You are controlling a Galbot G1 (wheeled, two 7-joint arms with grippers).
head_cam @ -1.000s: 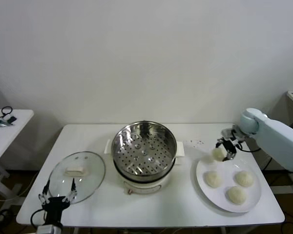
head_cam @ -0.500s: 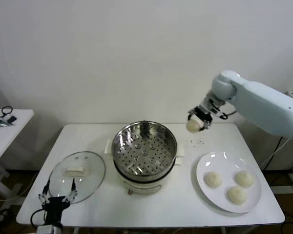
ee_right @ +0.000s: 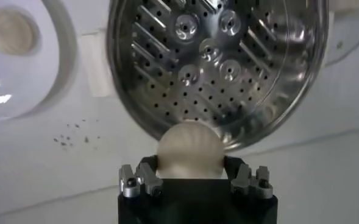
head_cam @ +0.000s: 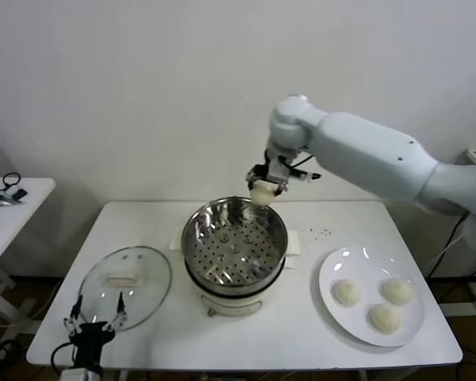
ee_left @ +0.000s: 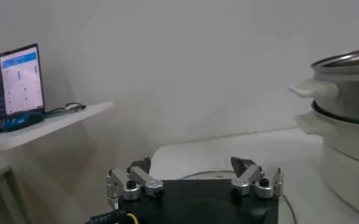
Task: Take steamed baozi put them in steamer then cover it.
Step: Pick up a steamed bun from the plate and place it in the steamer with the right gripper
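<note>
My right gripper [head_cam: 263, 189] [ee_right: 190, 165] is shut on one cream-white baozi [head_cam: 262, 194] [ee_right: 189, 150], held in the air above the far rim of the steamer [head_cam: 234, 237]. The steamer is a shiny steel pot with a perforated floor [ee_right: 211, 61] on a cream base, and nothing lies inside it. Three more baozi [head_cam: 347, 291] [head_cam: 397, 290] [head_cam: 384, 317] rest on the white plate [head_cam: 333, 316] to the right. The glass lid [head_cam: 125, 286] with a cream handle lies flat at the table's left. My left gripper [head_cam: 91, 323] [ee_left: 194, 173] stands open at the table's front left edge, beside the lid.
A few dark crumbs [head_cam: 317, 232] dot the table between the steamer and the plate. A small side table [head_cam: 8, 208] with cables stands to the left, with a monitor [ee_left: 11, 88] on it in the left wrist view. A white wall rises behind the table.
My right gripper has lifted one baozi from the plate and carried it up and to the left, over the steamer's far rim. The left arm has stayed still.
</note>
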